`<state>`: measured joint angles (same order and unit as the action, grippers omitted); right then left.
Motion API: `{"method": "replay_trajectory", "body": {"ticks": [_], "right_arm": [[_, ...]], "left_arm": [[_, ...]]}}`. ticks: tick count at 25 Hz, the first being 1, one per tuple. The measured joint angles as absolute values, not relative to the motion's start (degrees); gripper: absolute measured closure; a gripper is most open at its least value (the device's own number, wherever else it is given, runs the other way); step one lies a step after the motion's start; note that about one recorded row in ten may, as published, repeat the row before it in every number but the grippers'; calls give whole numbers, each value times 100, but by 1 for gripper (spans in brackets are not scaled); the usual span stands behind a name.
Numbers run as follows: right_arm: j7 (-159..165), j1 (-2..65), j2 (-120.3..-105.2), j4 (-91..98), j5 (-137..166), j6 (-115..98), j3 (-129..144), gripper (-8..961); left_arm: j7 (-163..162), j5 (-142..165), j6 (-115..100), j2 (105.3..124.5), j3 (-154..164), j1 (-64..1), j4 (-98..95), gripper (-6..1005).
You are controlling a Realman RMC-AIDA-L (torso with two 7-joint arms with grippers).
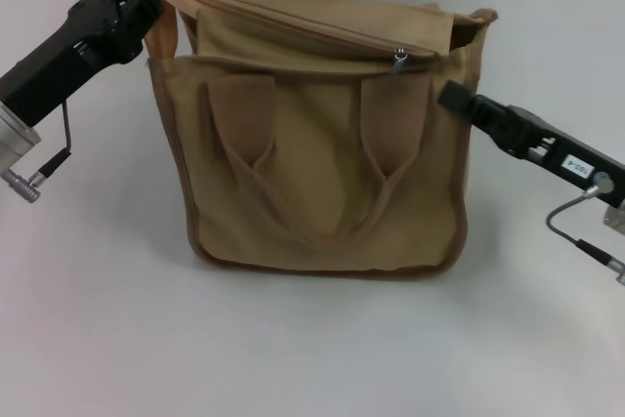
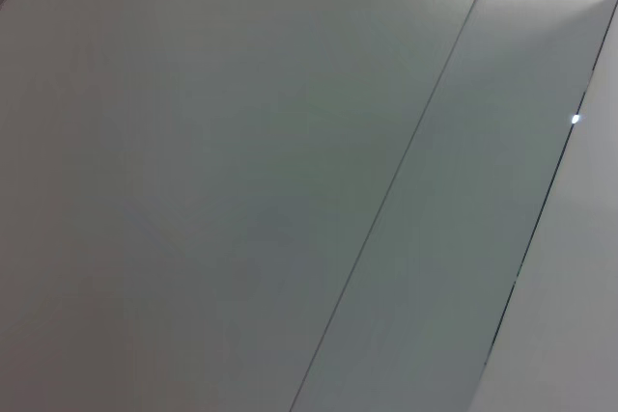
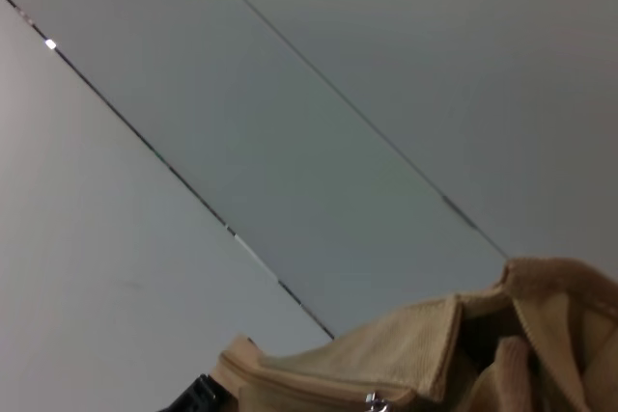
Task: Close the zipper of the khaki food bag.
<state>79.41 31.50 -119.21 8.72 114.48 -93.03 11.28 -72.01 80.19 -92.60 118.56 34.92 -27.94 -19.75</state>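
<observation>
Your left gripper sits at the far left corner of the khaki food bag, its black fingers clamped together on the canvas at that end of the top edge, pinching the fabric up into a small raised peak. Your right gripper hangs just off the bag's right side, near the upper right corner, and its fingers are together, but you cannot tell from any view whether its tip actually touches the cloth. The bag stands on the white table at the middle of the scene, front pocket and both looped handles facing you, darker brown piping running round its bottom edge. The zipper runs along the top from the left corner toward the right, and its silver pull tab hangs down right of centre; beyond the tab the top flap still gapes open toward the right corner. In the right wrist view you see that same open corner of the bag with the pull tab at its lip, grey wall panels behind. The left wrist view shows only grey panels.
</observation>
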Motion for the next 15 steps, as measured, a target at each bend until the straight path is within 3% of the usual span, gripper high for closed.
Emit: {"method": "replay_trajectory", "body": {"ticks": [15], "right_arm": [[7159, 2876, -11934, 922, 11305, -10185, 1099, 942]], "left_arm": [[-7117, 8111, -9221, 11870, 3631, -2779, -1935, 940]]}}
